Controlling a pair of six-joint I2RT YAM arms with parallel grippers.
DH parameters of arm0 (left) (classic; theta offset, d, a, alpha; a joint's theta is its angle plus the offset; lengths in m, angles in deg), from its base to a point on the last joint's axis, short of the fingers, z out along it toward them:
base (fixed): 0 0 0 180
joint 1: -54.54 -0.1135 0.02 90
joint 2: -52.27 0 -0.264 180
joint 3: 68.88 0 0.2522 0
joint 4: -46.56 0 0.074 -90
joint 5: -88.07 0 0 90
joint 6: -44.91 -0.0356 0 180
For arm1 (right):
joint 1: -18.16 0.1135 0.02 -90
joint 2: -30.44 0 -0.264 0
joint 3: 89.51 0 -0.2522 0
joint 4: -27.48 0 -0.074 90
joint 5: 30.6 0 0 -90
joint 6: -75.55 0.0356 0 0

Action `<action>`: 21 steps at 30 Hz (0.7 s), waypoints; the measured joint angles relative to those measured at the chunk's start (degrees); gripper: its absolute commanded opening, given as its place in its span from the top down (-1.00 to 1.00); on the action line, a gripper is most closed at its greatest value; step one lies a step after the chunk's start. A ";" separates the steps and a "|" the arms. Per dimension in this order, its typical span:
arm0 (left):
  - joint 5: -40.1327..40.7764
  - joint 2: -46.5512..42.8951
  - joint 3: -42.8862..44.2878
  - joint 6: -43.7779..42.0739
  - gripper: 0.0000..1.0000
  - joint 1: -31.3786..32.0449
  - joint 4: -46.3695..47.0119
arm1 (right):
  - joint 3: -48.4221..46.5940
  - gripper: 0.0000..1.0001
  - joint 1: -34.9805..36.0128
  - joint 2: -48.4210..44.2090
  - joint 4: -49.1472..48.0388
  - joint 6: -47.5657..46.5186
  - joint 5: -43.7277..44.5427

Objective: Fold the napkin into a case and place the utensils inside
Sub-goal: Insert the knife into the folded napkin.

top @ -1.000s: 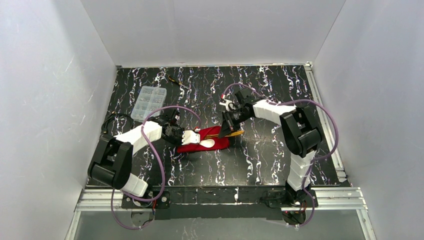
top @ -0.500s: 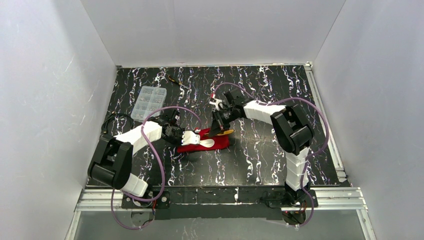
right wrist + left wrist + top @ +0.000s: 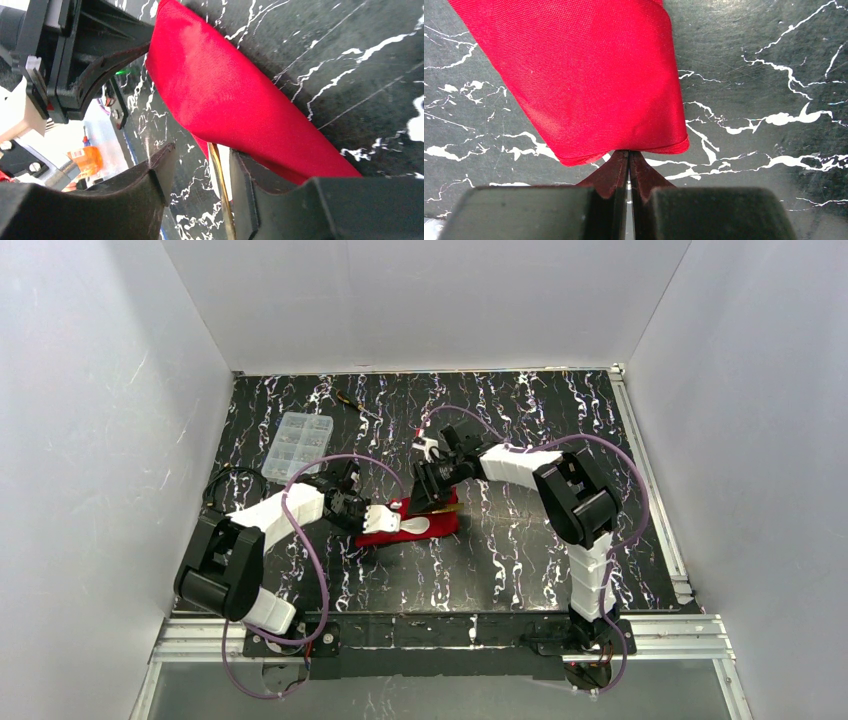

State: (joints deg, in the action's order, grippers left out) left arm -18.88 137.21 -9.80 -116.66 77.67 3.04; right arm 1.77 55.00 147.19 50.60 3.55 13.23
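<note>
No text, label, brand, number or sign can be read in any of the views. The white veining across the black bench (image 3: 520, 540) is a marble pattern, not lettering. A small orange patch (image 3: 87, 157) at the left of the right wrist view is too blurred to tell whether it carries any print.

Red folded case (image 3: 594, 75) has its upper layer held up by left gripper; white spoon (image 3: 414, 526) on it; gold utensil (image 3: 220, 185) tucked under edge.
</note>
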 measured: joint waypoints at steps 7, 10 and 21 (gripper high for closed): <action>-0.26 -0.61 -0.81 -0.26 1.00 0.22 -0.66 | -1.68 -0.34 -1.22 -1.57 2.84 -1.64 3.61; -0.44 -0.92 -1.07 -0.33 1.00 0.24 -0.76 | -1.68 -0.34 -1.75 -4.68 5.05 -2.89 5.84; -0.59 -1.07 -1.22 -0.42 1.00 0.24 -0.81 | 8.17 -0.19 -9.44 -25.90 10.97 -1.97 20.17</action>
State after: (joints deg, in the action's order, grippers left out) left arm -19.47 136.14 -11.03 -117.08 77.91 2.23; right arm 9.95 45.55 121.29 61.58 1.58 33.40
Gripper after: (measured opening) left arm 0.007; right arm 0.613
